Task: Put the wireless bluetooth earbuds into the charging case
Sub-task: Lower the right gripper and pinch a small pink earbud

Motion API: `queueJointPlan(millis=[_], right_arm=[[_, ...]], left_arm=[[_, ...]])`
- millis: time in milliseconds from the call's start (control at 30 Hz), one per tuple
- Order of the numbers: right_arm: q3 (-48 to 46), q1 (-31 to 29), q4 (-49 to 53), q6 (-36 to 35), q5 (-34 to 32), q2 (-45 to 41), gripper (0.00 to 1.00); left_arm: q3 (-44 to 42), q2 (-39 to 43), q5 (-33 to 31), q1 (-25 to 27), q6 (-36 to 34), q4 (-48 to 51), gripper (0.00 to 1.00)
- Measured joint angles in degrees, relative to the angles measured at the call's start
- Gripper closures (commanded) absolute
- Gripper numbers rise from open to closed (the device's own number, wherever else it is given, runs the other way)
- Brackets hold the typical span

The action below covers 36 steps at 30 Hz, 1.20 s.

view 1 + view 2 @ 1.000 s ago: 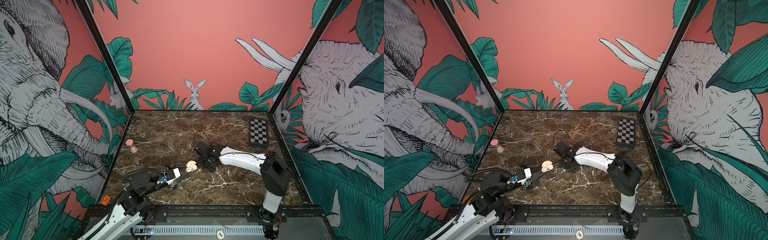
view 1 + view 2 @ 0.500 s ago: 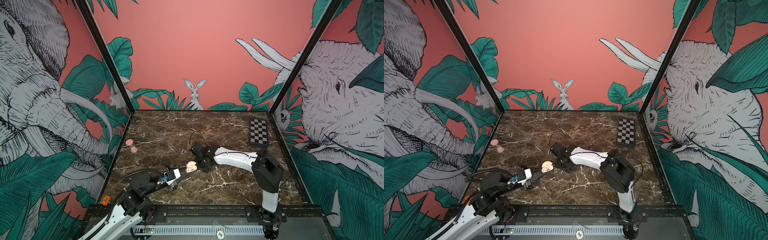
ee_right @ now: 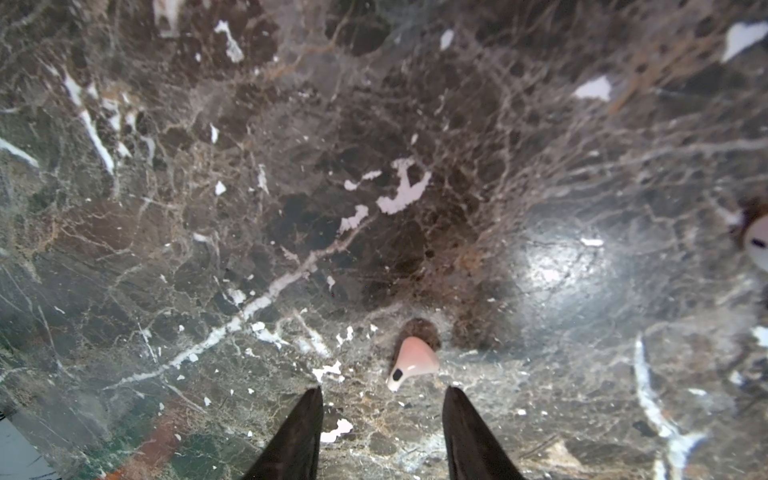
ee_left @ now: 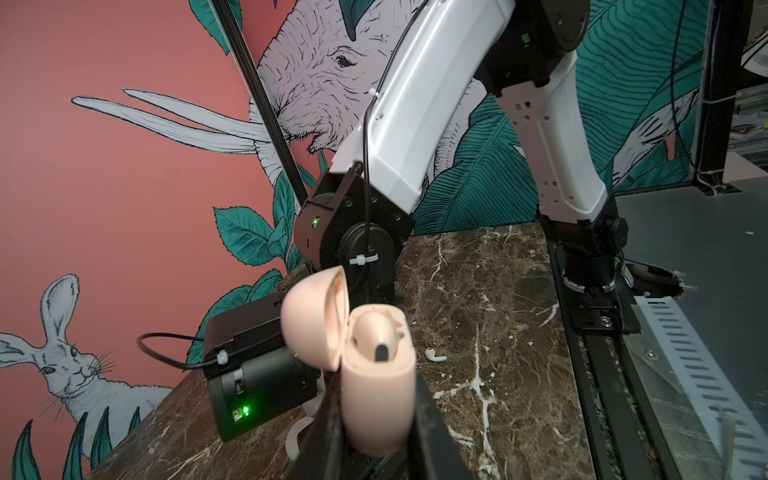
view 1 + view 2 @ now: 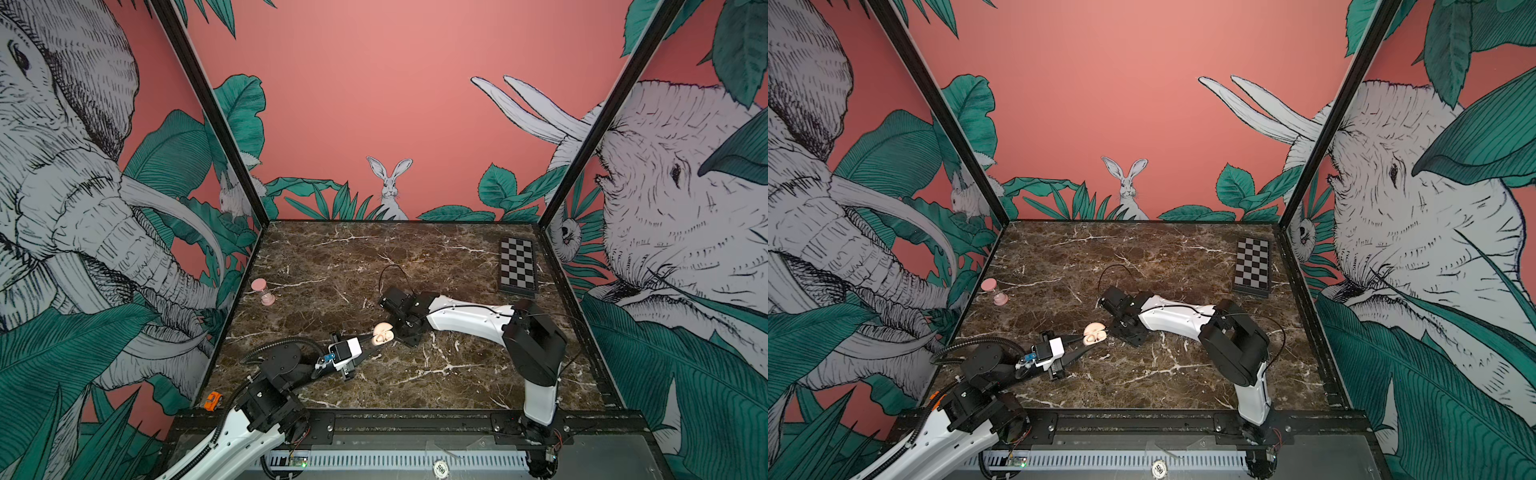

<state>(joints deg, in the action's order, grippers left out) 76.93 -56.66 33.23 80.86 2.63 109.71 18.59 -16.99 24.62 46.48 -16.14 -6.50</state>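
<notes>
My left gripper (image 5: 376, 336) is shut on the pink charging case (image 5: 383, 332) (image 4: 378, 374), holding it well above the marble with its lid (image 4: 309, 320) hinged open. A rounded pink piece with a dark slot sits in the case's well. My right gripper (image 5: 409, 332) (image 3: 382, 395) points down at the marble just right of the case, open, with nothing between its fingers. One of the earbuds (image 3: 413, 361) lies on the marble just beyond its fingertips. Another pale earbud (image 4: 434, 355) lies on the marble beside the case.
A pink hourglass (image 5: 262, 291) stands near the left wall. A checkerboard (image 5: 516, 270) lies at the back right. A small orange toy (image 5: 212, 401) sits at the front left corner. A pale round thing (image 3: 758, 247) shows at the right wrist view's edge.
My right arm has shifted a little left, bringing its gripper slightly lower. My left gripper and the case have stayed where they were.
</notes>
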Motion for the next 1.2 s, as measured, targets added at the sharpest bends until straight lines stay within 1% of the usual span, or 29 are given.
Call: queueJointPlan(millis=[133,633,800,967,1067,1200], right_arm=[[0.0,0.02,0.04,0.07,0.0,0.61,0.58],[0.17,0.0,0.7,0.15,-0.04,2.71,0.67],[0.66,-0.02,1.07,-0.02,-0.24,3.45,0.72],[0.66,-0.02,1.38,-0.04,-0.28,3.52,0.73],[0.66,-0.04,1.42,-0.07,-0.26,3.58,0.76],[0.66,-0.04,1.36,-0.07,-0.22,3.63,0.78]], left_arm=[[0.0,0.17,0.02,0.0,-0.02,0.02,1.0],[0.0,0.2,0.02,0.04,-0.04,0.02,1.0],[-0.02,0.2,0.02,0.04,-0.07,0.02,1.0],[0.0,0.2,0.02,0.09,-0.09,0.04,1.0],[-0.02,0.2,0.02,0.09,-0.13,0.04,1.0],[-0.02,0.2,0.02,0.09,-0.22,0.04,1.0]])
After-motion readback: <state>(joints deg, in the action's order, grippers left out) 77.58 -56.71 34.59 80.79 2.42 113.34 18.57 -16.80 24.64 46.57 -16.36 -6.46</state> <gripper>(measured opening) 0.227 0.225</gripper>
